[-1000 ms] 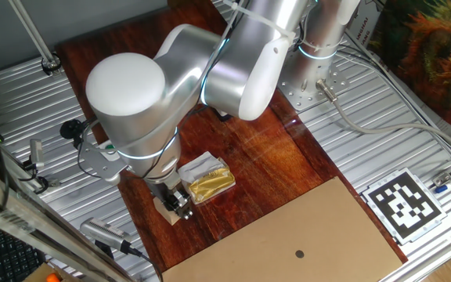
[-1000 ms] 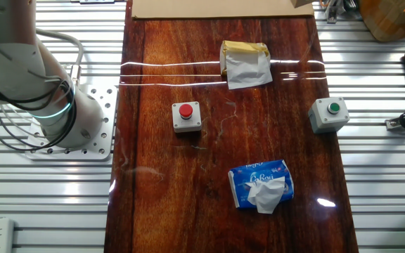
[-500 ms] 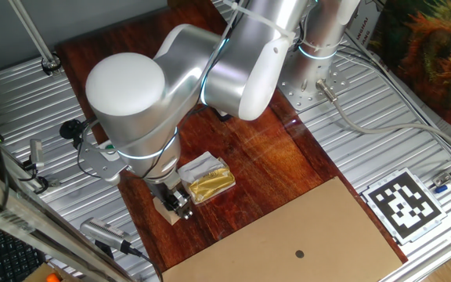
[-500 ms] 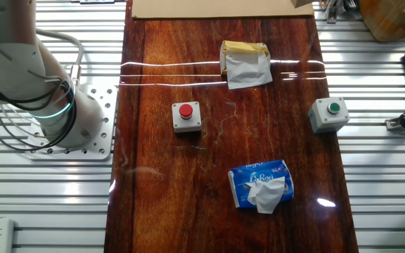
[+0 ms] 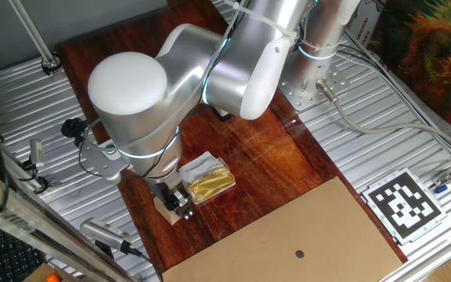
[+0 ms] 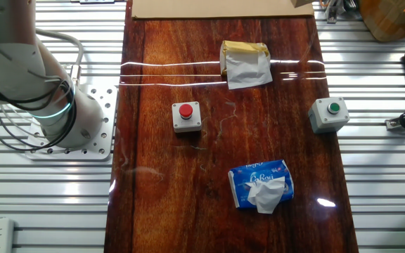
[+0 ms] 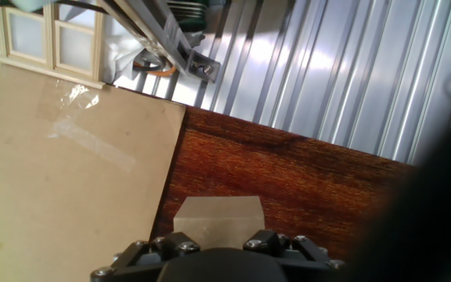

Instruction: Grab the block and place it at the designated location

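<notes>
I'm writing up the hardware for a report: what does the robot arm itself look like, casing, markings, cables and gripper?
The arm has smooth, rounded silver-grey metallic casings with a white domed joint cap. Thin glowing cyan rings mark the joints. Black cables loop around its base, bolted to a perforated metal plate. The small gripper is black.

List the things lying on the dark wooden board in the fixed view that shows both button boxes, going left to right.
Red button box → gold packet with white paper → blue tissue pack → green button box.
</notes>
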